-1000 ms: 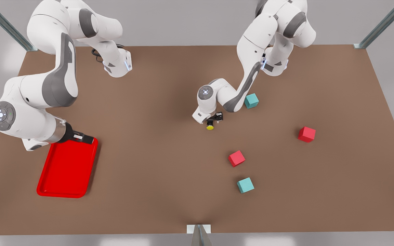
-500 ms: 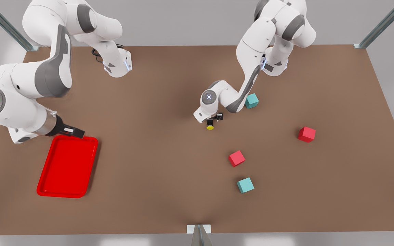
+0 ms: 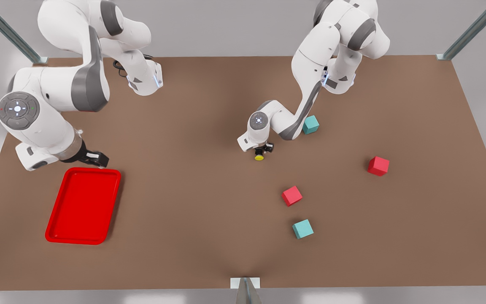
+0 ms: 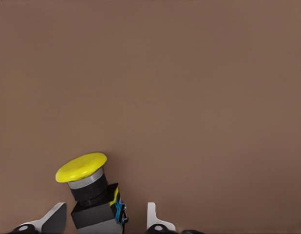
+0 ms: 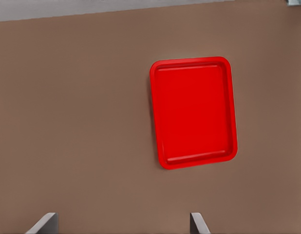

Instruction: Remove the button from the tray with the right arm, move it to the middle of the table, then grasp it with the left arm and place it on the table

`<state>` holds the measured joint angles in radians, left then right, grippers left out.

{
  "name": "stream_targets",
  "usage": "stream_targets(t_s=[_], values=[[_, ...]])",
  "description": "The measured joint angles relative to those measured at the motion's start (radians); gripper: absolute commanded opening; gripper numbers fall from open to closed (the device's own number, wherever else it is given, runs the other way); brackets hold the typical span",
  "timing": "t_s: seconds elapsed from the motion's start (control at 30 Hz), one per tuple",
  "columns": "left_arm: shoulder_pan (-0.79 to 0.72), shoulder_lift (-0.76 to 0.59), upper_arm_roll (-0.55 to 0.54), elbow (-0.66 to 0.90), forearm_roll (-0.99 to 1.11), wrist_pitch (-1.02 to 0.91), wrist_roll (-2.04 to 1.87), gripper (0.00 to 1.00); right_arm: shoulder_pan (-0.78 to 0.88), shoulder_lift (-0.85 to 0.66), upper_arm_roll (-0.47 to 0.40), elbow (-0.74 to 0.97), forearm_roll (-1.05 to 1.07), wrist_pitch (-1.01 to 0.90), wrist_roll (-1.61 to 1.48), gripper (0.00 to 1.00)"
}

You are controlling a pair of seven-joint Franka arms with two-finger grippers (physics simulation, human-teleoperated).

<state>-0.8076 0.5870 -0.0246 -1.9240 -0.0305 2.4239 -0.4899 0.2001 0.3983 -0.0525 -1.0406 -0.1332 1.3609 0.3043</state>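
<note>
Button point(image 3: 259, 157): mid-table point(image 3: 192, 139), tilted, lying between the parted fingers of the left gripper point(image 3: 263, 149), fingers spread apart. Right gripper point(image 3: 95, 159): spread wide, holding nothing, near the tray point(image 3: 83, 206).

Right tool point(image 3: 99, 159) pulled back off tray point(image 3: 83, 205); left tool point(image 3: 264, 149) now open beside button point(image 3: 259, 157).

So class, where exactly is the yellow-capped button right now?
The button is near the table's middle in the front view, between the left gripper's jaws, with the teal cube up to its right.
</note>
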Motion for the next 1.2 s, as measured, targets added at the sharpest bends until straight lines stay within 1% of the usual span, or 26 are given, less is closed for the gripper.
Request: stream_targets(t_s=[0.03, 0.1, 0.23, 0.33, 0.37, 0.47, 0.57, 0.7, 0.83, 1.03, 1.07, 1.2], values=[[0.000, 0.001, 0.000, 0.000, 0.000, 0.001, 0.006, 0.73, -0.002, 0.001, 0.000, -0.009, 0.000, 0.008, -0.001, 1.00], [0.001, 0.001, 0.000, 0.000, 0.000, 0.001, 0.018, 0.69, -0.014, 0.008, 0.000, -0.040, 0.001, 0.029, -0.003, 1.00], [0.014, 0.005, -0.001, 0.000, 0.000, 0.001, 0.039, 0.68, -0.051, 0.012, -0.001, -0.103, 0.004, 0.060, -0.008, 1.00], [0.020, 0.007, -0.001, 0.000, 0.000, 0.000, 0.053, 0.63, -0.061, 0.008, 0.000, -0.113, 0.003, 0.063, -0.014, 1.00], [0.020, 0.008, -0.001, 0.000, 0.000, -0.001, 0.058, 0.59, -0.066, 0.008, -0.001, -0.114, 0.003, 0.063, -0.019, 1.00], [0.021, 0.012, -0.002, 0.000, -0.001, -0.002, 0.069, 0.55, -0.108, 0.009, -0.001, -0.115, 0.039, 0.063, -0.030, 1.00], [0.021, 0.016, -0.002, 0.001, -0.001, -0.004, 0.078, 0.55, -0.114, 0.011, -0.001, -0.115, 0.059, 0.065, -0.040, 1.00], [0.021, 0.015, -0.001, 0.012, -0.001, -0.014, 0.089, 0.55, -0.066, 0.007, 0.001, -0.127, 0.026, 0.065, -0.050, 1.00], [0.034, 0.015, -0.001, 0.045, -0.001, -0.047, 0.097, 0.55, -0.058, 0.003, 0.001, -0.129, 0.012, 0.060, -0.058, 1.00], [0.034, 0.034, -0.001, 0.049, -0.002, -0.072, 0.107, 0.55, -0.057, 0.003, 0.001, -0.129, 0.007, 0.056, -0.066, 1.00], [0.034, 0.036, -0.001, 0.049, -0.001, -0.074, 0.108, 0.53, -0.057, 0.003, 0.001, -0.129, 0.006, 0.056, -0.067, 1.00], [0.034, 0.041, -0.002, 0.050, 0.001, -0.080, 0.111, 0.51, -0.057, 0.003, 0.001, -0.130, 0.006, 0.055, -0.071, 1.00]])
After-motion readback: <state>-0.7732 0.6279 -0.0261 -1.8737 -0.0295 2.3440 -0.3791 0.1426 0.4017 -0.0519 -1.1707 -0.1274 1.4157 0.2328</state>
